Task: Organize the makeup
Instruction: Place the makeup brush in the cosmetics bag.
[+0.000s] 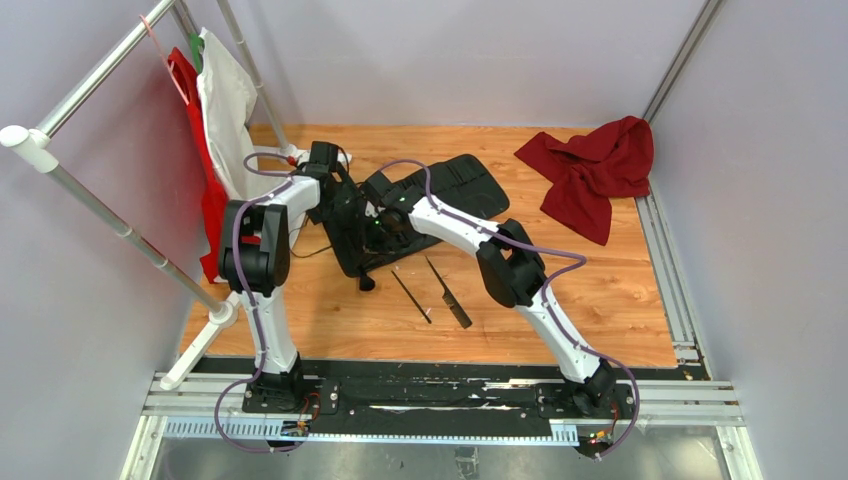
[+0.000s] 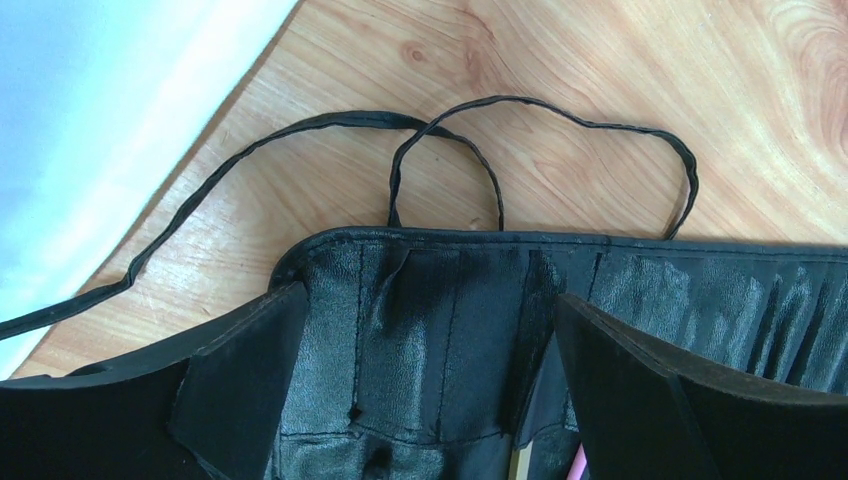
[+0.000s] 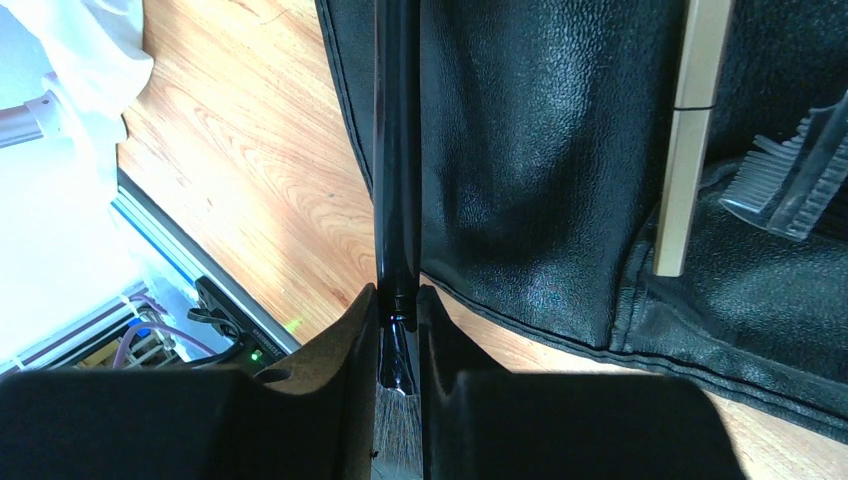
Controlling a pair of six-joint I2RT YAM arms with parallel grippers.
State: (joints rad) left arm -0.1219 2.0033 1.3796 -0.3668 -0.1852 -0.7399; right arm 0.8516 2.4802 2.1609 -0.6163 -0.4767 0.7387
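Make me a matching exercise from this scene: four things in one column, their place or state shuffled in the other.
Things:
1. right gripper
2. left gripper
3. red cloth
4. comb

Places or states:
A. lying loose on the bare table
B. open over the case
C. shut on a black brush
D. bunched at the far right corner

Pairs: 1-C, 2-B, 3-D, 4-A.
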